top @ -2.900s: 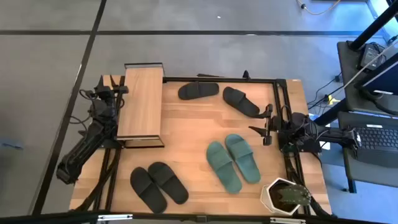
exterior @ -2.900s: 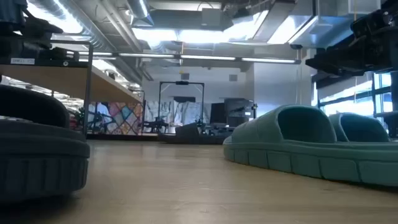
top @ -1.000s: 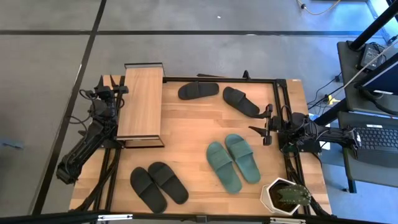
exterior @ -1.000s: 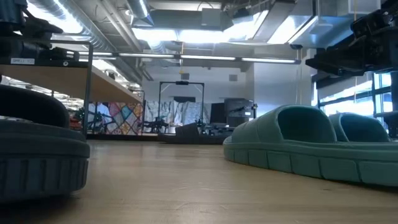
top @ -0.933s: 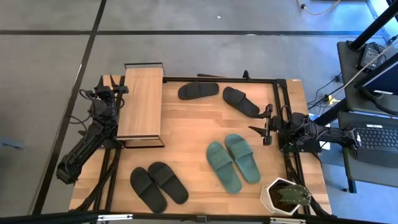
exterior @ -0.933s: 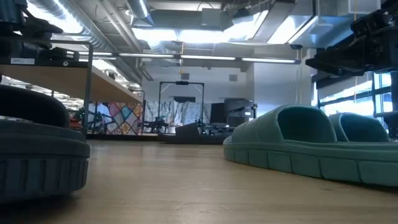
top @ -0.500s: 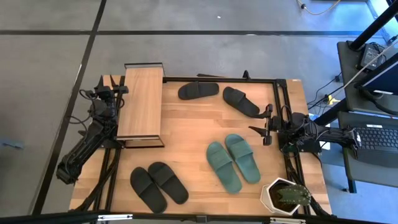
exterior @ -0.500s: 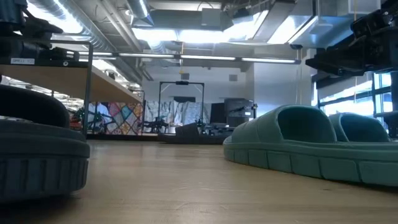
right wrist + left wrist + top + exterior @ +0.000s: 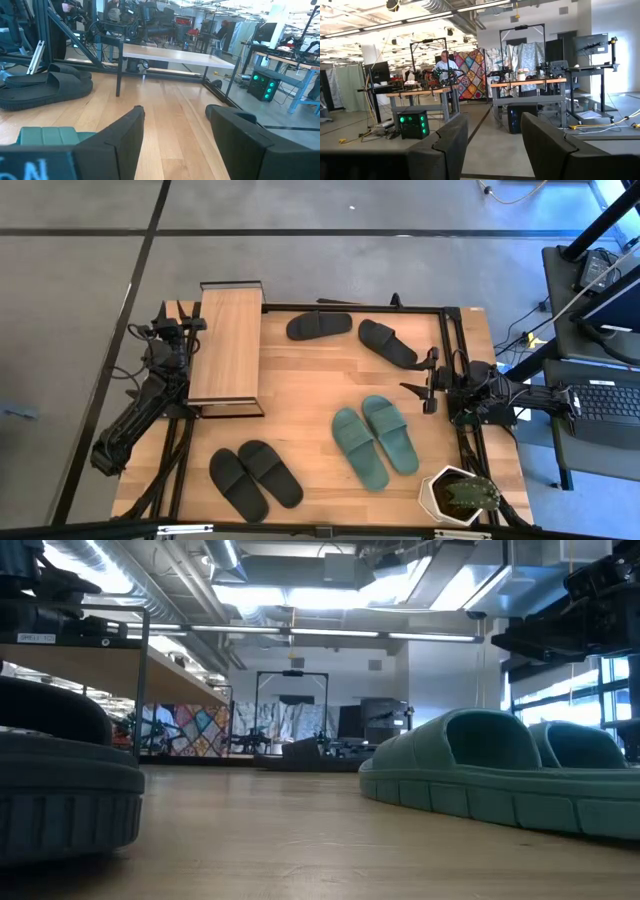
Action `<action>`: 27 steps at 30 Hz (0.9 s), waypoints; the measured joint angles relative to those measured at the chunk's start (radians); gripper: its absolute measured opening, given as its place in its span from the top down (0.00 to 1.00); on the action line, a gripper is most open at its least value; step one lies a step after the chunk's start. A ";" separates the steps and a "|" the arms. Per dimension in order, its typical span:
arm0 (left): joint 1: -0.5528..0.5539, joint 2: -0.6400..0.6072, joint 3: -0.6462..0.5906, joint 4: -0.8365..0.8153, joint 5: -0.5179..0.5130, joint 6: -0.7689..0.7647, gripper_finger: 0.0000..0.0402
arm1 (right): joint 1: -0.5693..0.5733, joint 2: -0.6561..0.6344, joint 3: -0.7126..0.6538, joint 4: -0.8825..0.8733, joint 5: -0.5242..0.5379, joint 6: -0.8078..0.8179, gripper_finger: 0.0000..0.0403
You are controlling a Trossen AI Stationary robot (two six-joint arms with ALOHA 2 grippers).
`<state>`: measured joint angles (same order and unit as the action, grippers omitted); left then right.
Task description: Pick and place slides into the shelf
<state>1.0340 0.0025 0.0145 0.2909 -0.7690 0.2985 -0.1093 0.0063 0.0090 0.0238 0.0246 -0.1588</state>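
In the low view the near black rubber slide (image 9: 60, 785) is cut off at the left edge, and the teal-green pair (image 9: 500, 775) runs off the right edge; their soles hide the table behind them. The small shelf with light wooden top board and thin black metal frame (image 9: 226, 345) stands at the table's far left corner; what lies under its board cannot be seen from above. Six open-toe slides with wide straps lie on the large wooden tabletop (image 9: 300, 395): one black pair (image 9: 253, 477) near left, a teal-green pair (image 9: 375, 440) near right, and two black slides (image 9: 352, 335) apart at the far edge. My left gripper (image 9: 490, 145) waits off the table's left side beside the shelf, fingers apart and empty. My right gripper (image 9: 175, 135) hovers at the right edge, fingers apart, holding nothing.
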 joint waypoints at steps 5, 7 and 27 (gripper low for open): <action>0.000 0.000 0.000 0.000 0.000 0.000 0.57 | 0.000 0.000 0.000 0.000 0.000 0.000 0.44; 0.000 0.000 0.000 0.000 0.000 0.000 0.57 | 0.000 0.000 0.000 0.000 0.000 0.000 0.44; 0.000 0.000 0.000 0.000 0.000 0.000 0.57 | 0.000 0.000 0.000 0.000 0.000 0.030 0.44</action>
<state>1.0339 0.0028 0.0147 0.2909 -0.7692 0.2984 -0.1089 0.0063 0.0090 0.0238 0.0246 -0.1286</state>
